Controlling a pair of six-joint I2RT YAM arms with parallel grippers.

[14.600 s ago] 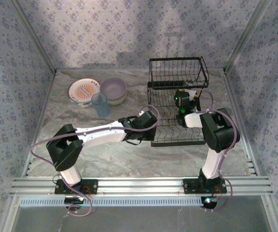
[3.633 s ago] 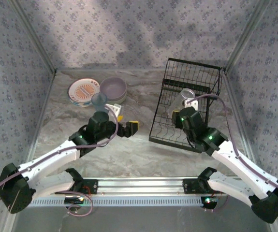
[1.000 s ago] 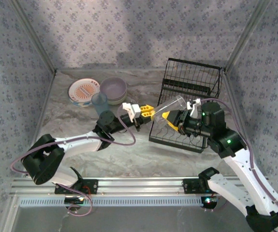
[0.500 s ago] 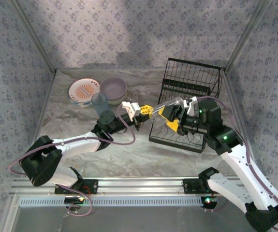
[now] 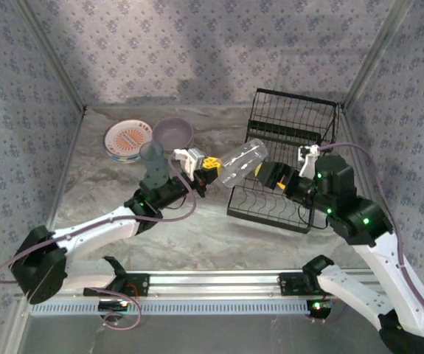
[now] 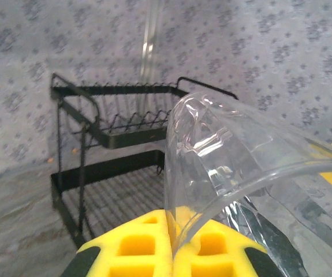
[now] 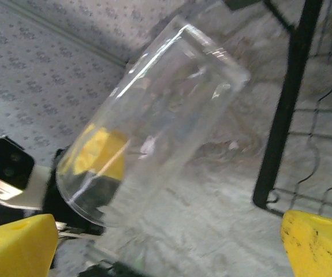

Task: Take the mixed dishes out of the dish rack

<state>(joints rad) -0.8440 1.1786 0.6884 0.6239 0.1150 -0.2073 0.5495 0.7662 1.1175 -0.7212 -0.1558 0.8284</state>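
A clear glass tumbler (image 5: 242, 161) hangs on its side in the air over the left edge of the black wire dish rack (image 5: 291, 144). My left gripper (image 5: 210, 164) is shut on its rim; in the left wrist view the yellow fingers (image 6: 154, 242) pinch the glass wall (image 6: 229, 156), with the rack (image 6: 114, 138) behind. My right gripper (image 5: 268, 175) stands open just right of the tumbler's base, apart from it. In the right wrist view the tumbler (image 7: 154, 115) lies ahead of the wide-apart right gripper (image 7: 168, 242).
At the back left are a stack of plates with an orange-patterned one on top (image 5: 127, 140), a lavender bowl (image 5: 172, 135) and a translucent blue cup (image 5: 152, 156). The rack sits tilted toward the right wall. Patterned walls close in three sides.
The tumbler has passed from my right gripper to my left. The right gripper has opened and drawn back rightward; the left arm has carried the glass slightly left.
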